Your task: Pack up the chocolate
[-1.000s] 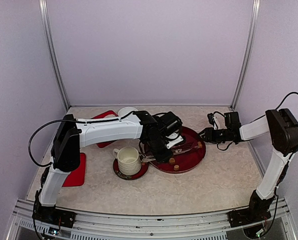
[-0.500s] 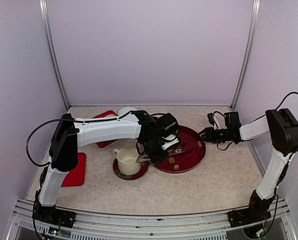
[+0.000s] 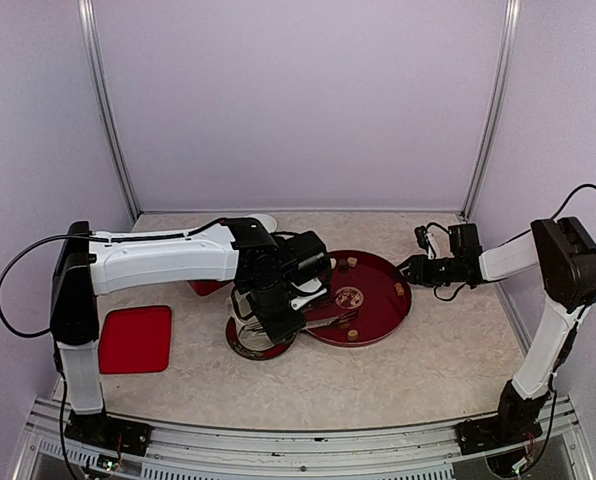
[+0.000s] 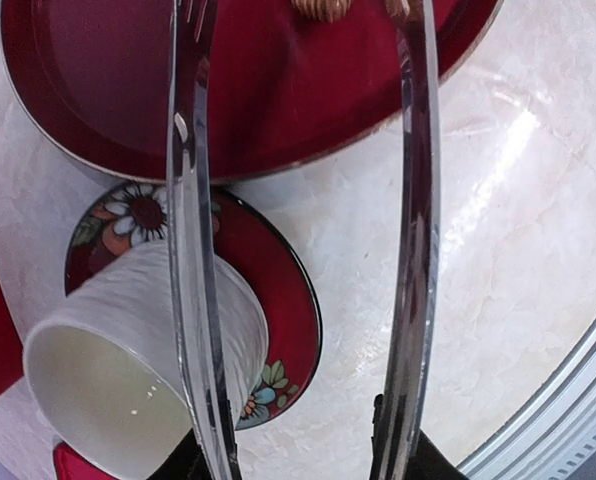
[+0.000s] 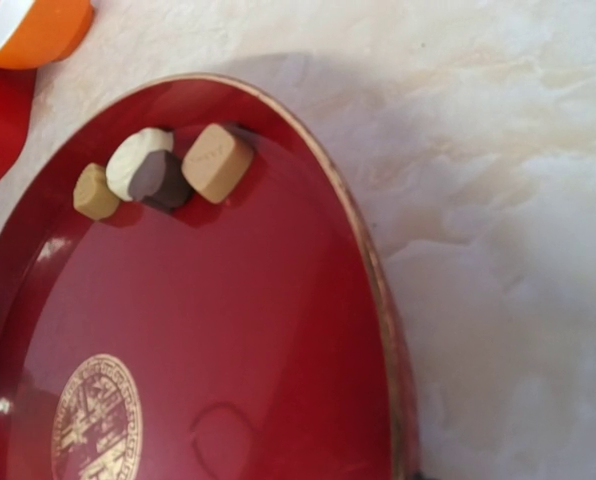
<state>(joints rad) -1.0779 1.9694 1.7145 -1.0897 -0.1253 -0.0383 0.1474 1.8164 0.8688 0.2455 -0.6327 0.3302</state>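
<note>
The tongs point(image 4: 188, 250) cross the cup's point(image 4: 118, 345) rim (chocolate point(image 5: 216, 162) hugs the tray's point(image 5: 238, 350) edge).

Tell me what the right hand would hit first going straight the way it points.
Likely the right rim of the red tray, by a few chocolate pieces; how high the right hand sits is unclear.

On the marbled tabletop point(image 3: 428, 370), a round dark-red tray point(image 3: 378, 290) sits near the middle. A white ribbed cup point(image 4: 108, 350) stands on a floral saucer point(image 4: 288, 310) just beside the tray's rim, with metal tongs point(image 4: 188, 250) above. A red mat point(image 3: 135, 338) lies near the left edge.
</note>
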